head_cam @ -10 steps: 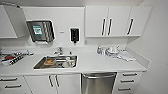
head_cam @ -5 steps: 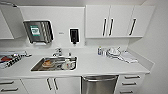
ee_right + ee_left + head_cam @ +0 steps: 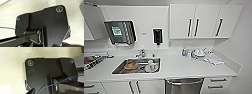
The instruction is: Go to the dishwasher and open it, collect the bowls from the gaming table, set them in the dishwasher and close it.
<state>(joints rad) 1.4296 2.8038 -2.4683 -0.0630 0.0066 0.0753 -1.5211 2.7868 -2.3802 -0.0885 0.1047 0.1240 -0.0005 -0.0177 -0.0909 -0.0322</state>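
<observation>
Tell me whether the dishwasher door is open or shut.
Shut. In the head view the dishwasher shows its stainless front flush under the countertop, bar handle along the top, no interior or racks exposed.

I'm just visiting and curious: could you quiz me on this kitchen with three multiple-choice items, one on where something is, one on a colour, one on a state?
1. Where is the dishwasher?
A. Under the counter, right of the sink
B. Left of the sink
C. Up on the wall

2. What colour are the wall cabinets?
A. Yellow
B. White
C. Grey

3. Is the dishwasher's door open?
A. Fully open
B. Half open
C. Shut

Answers:
1 A: its steel front sits below the counter, right of the sink.
2 B: the doors are white with dark handles.
3 C: the front stands upright, flush with the drawers beside it.
</observation>
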